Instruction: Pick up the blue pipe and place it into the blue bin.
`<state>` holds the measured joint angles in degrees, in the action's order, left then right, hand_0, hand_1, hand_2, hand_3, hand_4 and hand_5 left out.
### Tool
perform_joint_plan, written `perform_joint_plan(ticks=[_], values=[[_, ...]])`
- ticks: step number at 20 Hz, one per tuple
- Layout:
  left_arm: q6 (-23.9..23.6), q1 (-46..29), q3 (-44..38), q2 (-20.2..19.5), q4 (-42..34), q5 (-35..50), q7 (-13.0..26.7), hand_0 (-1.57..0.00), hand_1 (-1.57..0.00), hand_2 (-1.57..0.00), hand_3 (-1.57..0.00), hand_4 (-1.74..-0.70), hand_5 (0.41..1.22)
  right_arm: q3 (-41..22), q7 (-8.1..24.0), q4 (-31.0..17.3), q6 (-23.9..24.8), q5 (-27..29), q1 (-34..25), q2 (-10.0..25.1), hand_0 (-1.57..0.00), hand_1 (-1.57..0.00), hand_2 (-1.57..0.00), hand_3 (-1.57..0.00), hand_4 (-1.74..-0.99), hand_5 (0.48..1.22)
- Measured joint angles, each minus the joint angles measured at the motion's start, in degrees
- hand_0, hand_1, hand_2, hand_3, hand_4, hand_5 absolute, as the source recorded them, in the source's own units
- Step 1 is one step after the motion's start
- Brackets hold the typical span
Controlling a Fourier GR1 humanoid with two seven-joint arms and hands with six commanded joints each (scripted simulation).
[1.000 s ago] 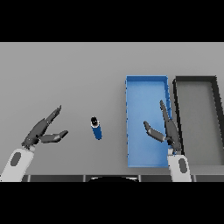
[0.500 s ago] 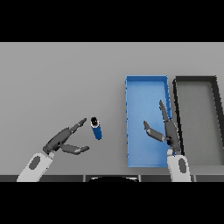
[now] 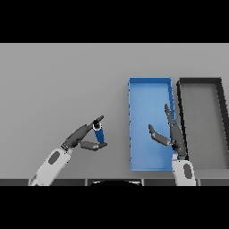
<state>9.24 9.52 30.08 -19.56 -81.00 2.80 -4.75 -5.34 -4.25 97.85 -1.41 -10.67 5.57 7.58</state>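
A short blue pipe with a dark open end (image 3: pixel 99 133) lies on the flat grey table (image 3: pixel 58 85), a little to the left of the blue rectangular bin (image 3: pixel 150 89) and well apart from it. The pipe's dark mouth points up and away from the robot, its blue body running back toward the lower edge.

The left hand (image 3: pixel 79 136) reaches in from the lower left on its white and grey arm. Its fingers (image 3: pixel 89 126) stretch out nearly straight toward the pipe's dark end, the tips right at it and seemingly touching. The thumb (image 3: pixel 93 146) lies lower, pointing at the pipe's near end and about touching it too. So fingers and thumb sit spread apart with the pipe bracketed between their tips, but they are not curled round it; the pipe rests on the table.

The right hand (image 3: pixel 173 136) hangs over the blue bin's right side, near its wall. Its fingers are straight and point up the table, the thumb splayed out to the left over the bin floor, and it holds nothing.

Just beside the blue bin, on its right, stands a black rectangular bin with a grey floor (image 3: pixel 200 81).
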Motion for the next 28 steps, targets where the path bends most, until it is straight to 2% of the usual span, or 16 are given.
perform_joint_plan(ticks=[3, 4, 6, 8, 9, 10, 12, 13, 15, 16, 18, 21, 23, 26, 28], values=[[-1.50, 1.09, 0.98, 1.75, 2.83, -2.57, 0.15, 0.00, 0.00, 0.00, 0.00, -1.06, 0.420, 0.34, -0.83, 0.07, 0.17, 0.12, 0.52, 0.14, 0.00, 0.00, 0.00, 0.00, -1.214, 0.645], [-1.05, 1.22, 1.16, 2.81, 3.94, -2.20, -0.90, 0.00, 0.00, 0.00, 0.00, -1.08, 0.428, 0.50, 0.03, -0.15, 0.17, 0.03, -0.16, 0.44, 0.00, 0.00, 0.00, 0.00, -1.207, 0.646], [-0.54, 1.62, 1.02, 4.10, 4.53, -1.30, -2.78, 0.00, 0.00, 0.00, 0.00, -1.11, 0.463, 0.58, -1.49, -0.70, 0.22, -0.55, 0.55, 0.96, 0.00, 0.00, 0.00, 0.00, -1.207, 0.650], [-0.85, 1.72, 1.21, 6.22, 5.32, -0.71, -2.65, 0.00, -0.04, -0.15, -0.12, -1.19, 0.550, 0.81, -1.40, -0.80, 0.08, -0.02, 0.35, 0.84, 0.00, 0.00, 0.00, 0.00, -1.213, 0.655], [-0.50, 1.53, 0.54, 6.90, 5.60, 0.68, -3.54, -0.01, -0.16, -0.31, -0.28, -1.24, 0.613, 0.66, -2.24, -0.71, -0.02, 0.00, 0.99, 0.72, 0.00, 0.00, 0.00, 0.00, -1.217, 0.655], [-0.19, 1.44, 0.31, 7.68, 5.92, 1.58, -3.83, -0.12, -0.32, -0.49, -0.53, -1.28, 0.735, 0.69, -2.43, -1.16, -0.16, 0.18, 0.78, 0.61, 0.00, 0.00, 0.00, 0.00, -1.220, 0.656], [0.01, 0.91, -0.57, 8.33, 6.19, 3.12, -5.30, -0.60, -0.75, -0.87, -0.91, -1.44, 0.910, 0.49, -2.45, -0.69, -0.15, 0.18, 0.74, 0.45, 0.00, 0.00, 0.00, 0.00, -1.219, 0.657], [-0.50, 1.05, -0.86, 8.38, 5.99, 3.25, -4.94, -0.80, -0.92, -1.01, -1.03, -1.50, 0.972, 0.76, -2.27, -0.45, -0.21, 0.29, 0.99, 0.84, 0.00, 0.00, 0.00, 0.00, -1.224, 0.658], [-0.05, 0.93, -0.09, 8.90, 5.59, 2.93, -3.81, -1.07, -1.15, -1.21, -1.19, -1.58, 1.062, 0.73, -1.08, -0.85, -0.35, 0.69, 0.09, 0.44, 0.00, 0.00, 0.00, 0.00, -1.233, 0.660], [-0.22, 0.48, 0.30, 8.96, 4.92, 2.88, -4.32, -1.17, -1.24, -1.28, -1.27, -1.55, 1.094, 0.92, -1.15, -0.73, -0.21, 0.99, -0.18, 0.31, 0.00, 0.00, 0.00, 0.00, -1.228, 0.656], [-1.58, -0.07, 1.38, 9.44, 4.67, 1.00, -5.55, -1.32, -1.36, -1.39, -1.38, -1.51, 1.139, 0.62, -0.52, -0.16, -0.97, 1.20, 0.09, 0.66, 0.00, 0.00, 0.00, 0.00, -1.222, 0.646], [-2.60, 0.06, 0.85, 10.20, 3.55, -0.08, -7.43, -1.44, -1.46, -1.48, -1.47, -1.48, 1.179, 0.63, 0.65, -0.98, -0.61, 1.07, -0.93, 0.21, 0.00, 0.00, 0.00, 0.00, -1.217, 0.631], [-3.06, 0.52, 0.27, 10.75, 1.72, 0.16, -7.55, -1.49, -1.50, -1.51, -1.51, -1.47, 1.194, 0.35, -0.44, -0.86, -0.76, 1.21, -0.29, -0.21, 0.00, 0.00, 0.00, 0.00, -1.225, 0.630], [-2.96, 1.21, -0.06, 11.62, -2.22, 0.63, -7.54, -1.53, -1.53, -1.54, -1.54, -1.47, 1.207, 0.42, 0.99, -1.24, -0.55, 0.76, -0.92, 0.00, 0.00, 0.00, 0.00, 0.00, -1.220, 0.638], [-1.81, 2.55, -0.72, 11.27, -3.97, 1.25, -6.06, -1.54, -1.55, -1.55, -1.55, -1.47, 1.212, 0.48, -0.28, -1.31, -0.40, 0.35, -0.60, 0.29, 0.00, 0.00, 0.00, 0.00, -1.204, 0.640]])
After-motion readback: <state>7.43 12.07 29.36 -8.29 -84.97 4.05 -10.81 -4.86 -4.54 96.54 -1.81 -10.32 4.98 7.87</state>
